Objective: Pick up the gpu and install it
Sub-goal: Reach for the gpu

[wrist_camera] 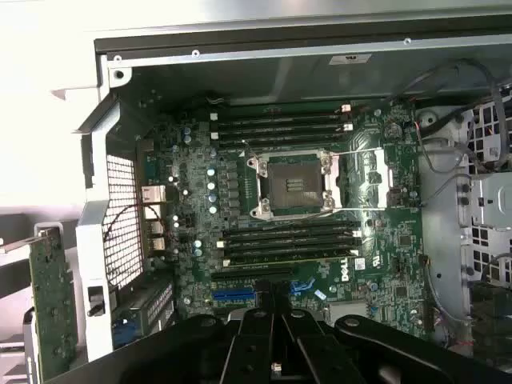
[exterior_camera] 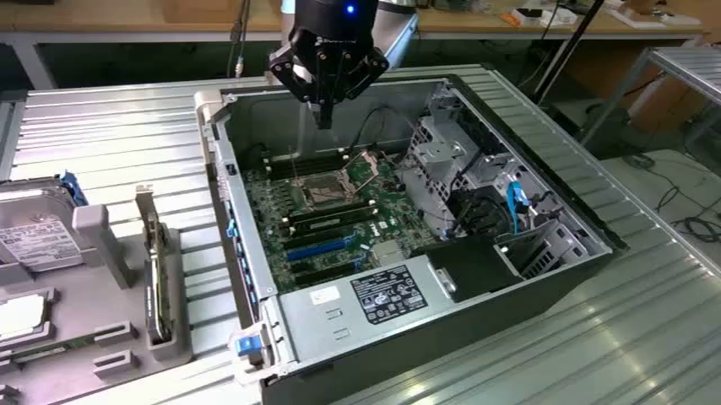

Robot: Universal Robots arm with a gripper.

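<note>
The tool (exterior_camera: 324, 110) hangs over the open computer case (exterior_camera: 529, 325), above the far end of the case. Its two fingers are pressed together. It holds nothing and touches nothing.

The gpu (exterior_camera: 154, 274) is not in the case. It stands up on its thin edge in a gray holder (exterior_camera: 113, 308) on the worktop (exterior_camera: 113, 135). The holder is on the exterior view's left, just beside the case. The card's silver strip is at the far end and sticks up. The tool is well apart from the card.

In the wrist view the gpu (wrist_camera: 52, 312) is a green card outside the case, next to the case wall that has little holes in it. The closed tool (wrist_camera: 274, 320) is dark and sits over the green board (wrist_camera: 376, 168) inside the case.

The case lies on its side with its cover off. Inside is the green board (exterior_camera: 377, 181) with a square silver socket (exterior_camera: 327, 192) in the middle. Long black slots run on both sides of the socket (wrist_camera: 294, 186). A blue slot (exterior_camera: 319, 248) lies closer to the near end of the case. A silver box with a black label (exterior_camera: 377, 295) sits at the near end.

A silver hard drive (exterior_camera: 34, 236) with a white label rests at the left edge of the exterior view, beside the gray holder.
</note>
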